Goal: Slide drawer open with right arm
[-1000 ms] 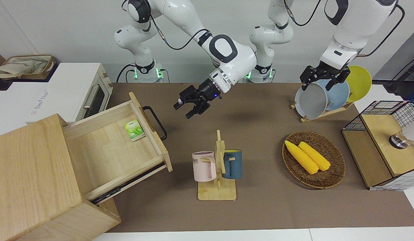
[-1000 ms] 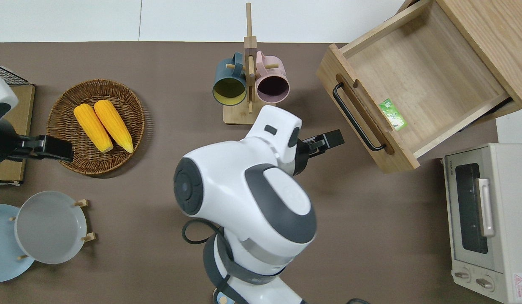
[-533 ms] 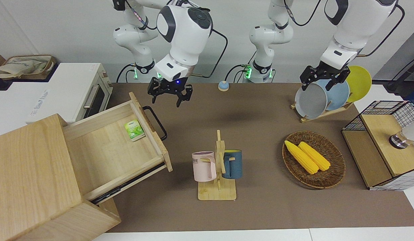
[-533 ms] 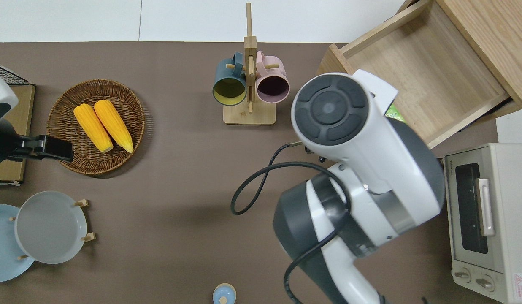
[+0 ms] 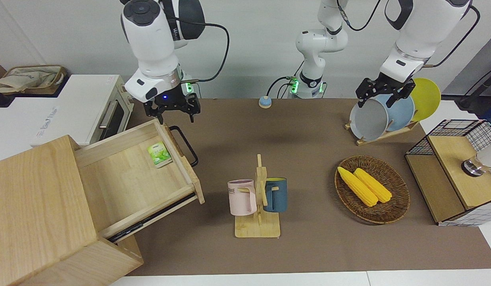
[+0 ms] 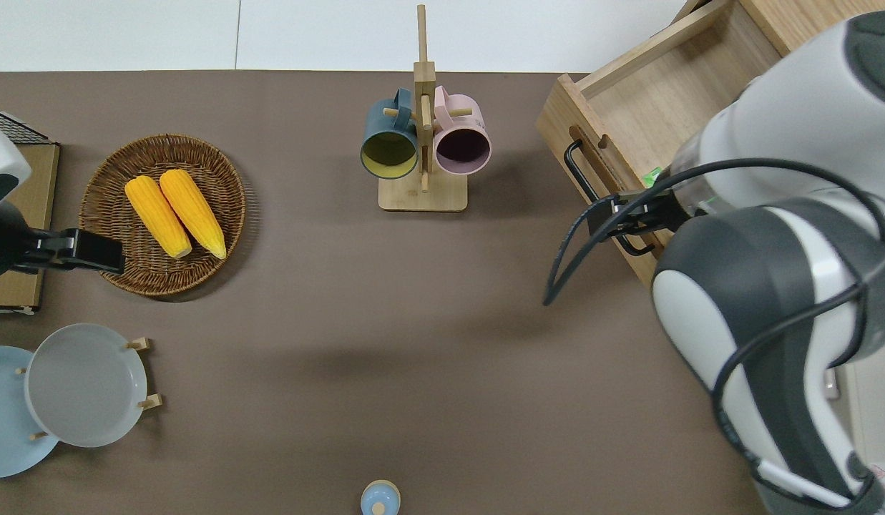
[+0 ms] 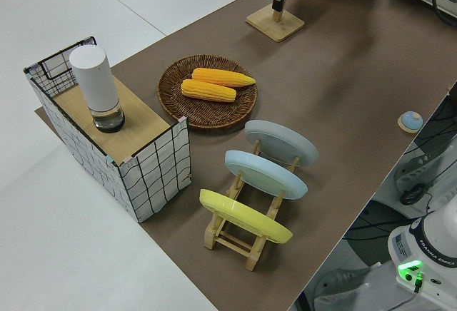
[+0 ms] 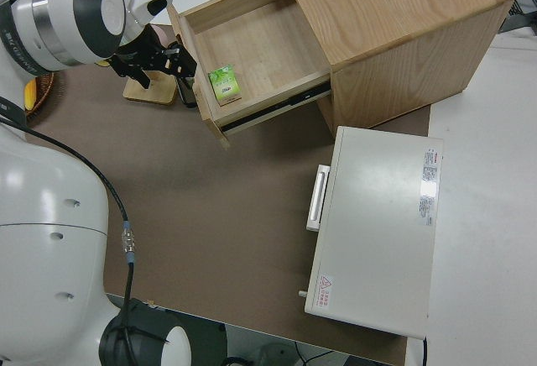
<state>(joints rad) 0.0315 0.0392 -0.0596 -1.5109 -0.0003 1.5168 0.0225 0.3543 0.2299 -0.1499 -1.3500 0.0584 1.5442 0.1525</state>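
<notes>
The drawer [image 5: 122, 186] of the pale wooden box [image 5: 35, 206] stands pulled out, with a small green packet [image 5: 159, 154] lying in it. Its black bar handle [image 5: 188, 147] faces the table's middle. The drawer also shows in the overhead view [image 6: 664, 107] and the right side view [image 8: 252, 43]. My right gripper [image 5: 174, 115] is open and empty. In the overhead view it [image 6: 614, 222] is over the end of the handle [image 6: 580, 172] nearer to the robots. It also shows in the right side view [image 8: 164, 60]. The left arm is parked, its gripper [image 5: 382, 97] open.
A white toaster oven [image 5: 82, 111] stands beside the box, nearer to the robots. A mug rack [image 5: 257, 198] with two mugs stands mid-table. A basket of corn [image 5: 372, 188], a plate rack [image 5: 384, 115] and a wire-mesh cabinet [image 5: 455, 171] are toward the left arm's end. A small blue button [image 5: 264, 102] lies near the robots.
My right arm has swung from over the table's middle toward the drawer end, and its gripper now hangs over the handle. The drawer and the left arm have not moved.
</notes>
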